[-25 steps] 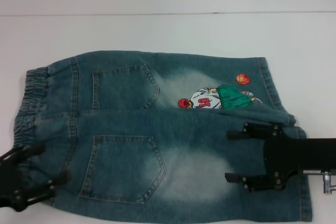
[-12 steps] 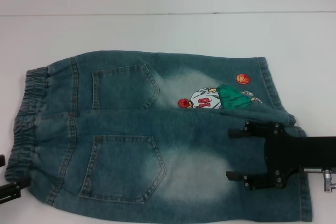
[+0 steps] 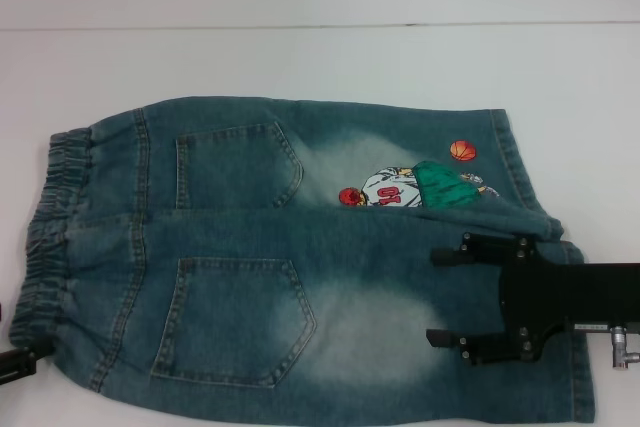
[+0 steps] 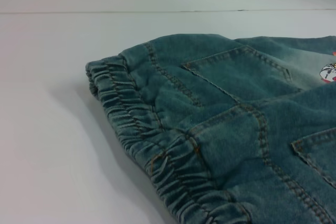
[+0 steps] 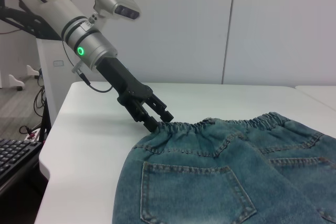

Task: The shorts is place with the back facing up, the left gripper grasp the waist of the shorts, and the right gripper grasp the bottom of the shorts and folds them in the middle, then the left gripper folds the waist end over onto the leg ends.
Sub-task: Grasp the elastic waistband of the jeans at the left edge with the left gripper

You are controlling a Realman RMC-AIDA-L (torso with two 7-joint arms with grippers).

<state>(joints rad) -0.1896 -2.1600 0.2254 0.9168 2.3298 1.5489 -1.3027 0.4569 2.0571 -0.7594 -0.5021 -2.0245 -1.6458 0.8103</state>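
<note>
White surface (image 3: 300,57) carries the large blue-green faded denim shorts (image 3: 300,267), laid flat with the two back pockets facing up. The gathered elastic waist (image 3: 50,237) lies at the robot's left end; the straight stitched leg ends (image 3: 575,347) lie at the right end, close to the cartoon basketball-player embroidery (image 3: 400,187). The nearest edge of the shorts is cut off by the frame border in the head view.

The all-black left hand (image 5: 152,116) is almost entirely out of the head view; only a small black part shows at the near waist corner. The right wrist view shows its fingertips meeting the corner of the waist band, fingers spread apart; no fabric is clamped.

The black right hand with the silver wrist ring (image 3: 445,297) sits over the nearer leg, close to the hem, both fingers spread wide and parallel, gripping nothing. Contact with the denim cannot be confirmed.
</note>
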